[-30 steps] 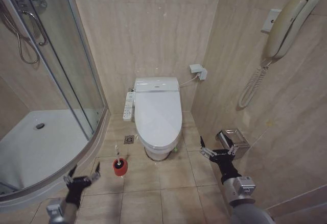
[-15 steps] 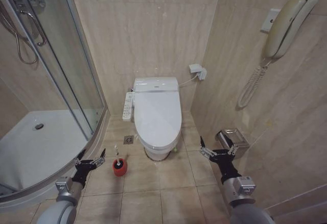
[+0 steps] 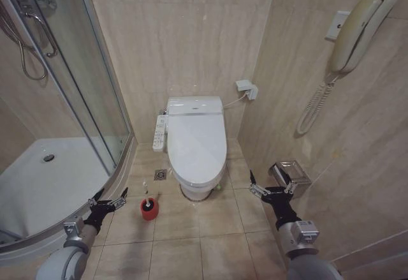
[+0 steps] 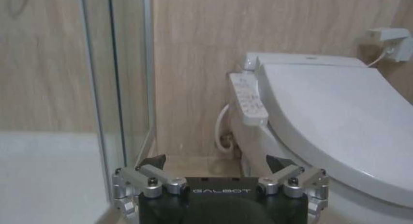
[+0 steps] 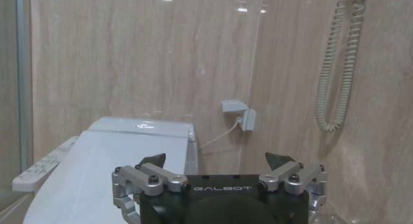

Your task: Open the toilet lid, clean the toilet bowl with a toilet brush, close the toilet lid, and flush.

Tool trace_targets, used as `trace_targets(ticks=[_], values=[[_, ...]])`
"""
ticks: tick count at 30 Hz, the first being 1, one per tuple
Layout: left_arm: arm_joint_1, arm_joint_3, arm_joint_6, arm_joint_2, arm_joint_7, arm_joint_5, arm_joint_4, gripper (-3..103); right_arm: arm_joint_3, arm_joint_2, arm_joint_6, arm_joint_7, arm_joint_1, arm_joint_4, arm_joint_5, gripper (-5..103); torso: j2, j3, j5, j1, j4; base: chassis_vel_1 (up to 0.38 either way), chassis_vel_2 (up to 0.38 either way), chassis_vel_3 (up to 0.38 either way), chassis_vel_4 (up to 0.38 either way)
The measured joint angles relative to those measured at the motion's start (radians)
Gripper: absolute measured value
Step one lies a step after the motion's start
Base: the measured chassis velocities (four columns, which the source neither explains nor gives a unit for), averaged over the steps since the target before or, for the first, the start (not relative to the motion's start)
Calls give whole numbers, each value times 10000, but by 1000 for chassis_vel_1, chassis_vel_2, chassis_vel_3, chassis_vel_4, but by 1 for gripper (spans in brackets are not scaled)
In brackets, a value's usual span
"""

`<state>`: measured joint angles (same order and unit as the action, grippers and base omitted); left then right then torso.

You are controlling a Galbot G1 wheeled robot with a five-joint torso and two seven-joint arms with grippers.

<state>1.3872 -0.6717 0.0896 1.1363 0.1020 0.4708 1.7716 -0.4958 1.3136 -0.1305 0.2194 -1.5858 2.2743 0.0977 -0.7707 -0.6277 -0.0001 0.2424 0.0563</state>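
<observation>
left pincer (image 3: pixel 107 199): well above the floor (image 3: pixel 191 235) by the shower's curved edge, fingers spread wide, holding nothing; the red holder sits on the floor well below it, not touching
right pincer (image 3: pixel 271 187): raised near the right wall, next to the metal paper holder (image 3: pixel 292 173), fingers also spread wide and empty
toilet lid (image 3: pixel 197 143): shut flat over the seat, glossy white, at the back wall's middle
toilet bowl (image 3: pixel 196 189): on the floor under the lid, its button panel (image 3: pixel 159 132) on the shower side
toilet brush (image 3: pixel 146 192): thin white handle upright in the small red cup (image 3: pixel 149 209), on the floor between the shower edge and the bowl's front
shower cabin (image 3: pixel 57 165): glass walls, white tray, in the left corner
wall phone (image 3: pixel 354 34): on the right wall, coiled cord hanging down
</observation>
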Motion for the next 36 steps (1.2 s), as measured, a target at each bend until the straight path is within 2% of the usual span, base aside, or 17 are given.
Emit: trace_targets(ticks=[2, 3, 7, 12, 17, 20, 29, 36], values=[[48, -3, -238, 73, 0, -618, 407, 100, 0, 0, 0, 0, 0, 0, 0, 100, 0, 0, 0, 0, 4, 0, 0, 0, 0], [48, -3, -238, 73, 0, -618, 407, 100, 0, 0, 0, 0, 0, 0, 0, 100, 0, 0, 0, 0, 4, 0, 0, 0, 0], [188, -15, -993, 149, 158, -1549, 1214, 100, 0, 0, 0, 0, 0, 0, 0, 100, 0, 0, 3, 0, 3, 0, 0, 0, 0], [322, -77, -1542, 249, 263, -1917, 1614, 100, 0, 0, 0, 0, 0, 0, 0, 100, 0, 0, 2, 0, 2, 0, 0, 0, 0], [517, -122, -1395, 280, 77, -1481, 2081, 100, 0, 0, 0, 0, 0, 0, 0, 100, 0, 0, 1, 0, 1, 0, 0, 0, 0], [677, -165, -967, 273, -200, -933, 2596, 100, 0, 0, 0, 0, 0, 0, 0, 100, -1, 0, 1, 0, 1, 0, 0, 0, 0], [802, -446, -684, 69, -184, -762, 3147, 100, 0, 0, 0, 0, 0, -1, 0, 100, -2, 0, 1, 0, 2, 0, 0, 0, 0], [804, -381, -648, 159, -157, -703, 3159, 100, 0, 0, 0, 0, 0, 0, 0, 100, -2, 0, 0, 0, 3, 0, 0, 0, 0]])
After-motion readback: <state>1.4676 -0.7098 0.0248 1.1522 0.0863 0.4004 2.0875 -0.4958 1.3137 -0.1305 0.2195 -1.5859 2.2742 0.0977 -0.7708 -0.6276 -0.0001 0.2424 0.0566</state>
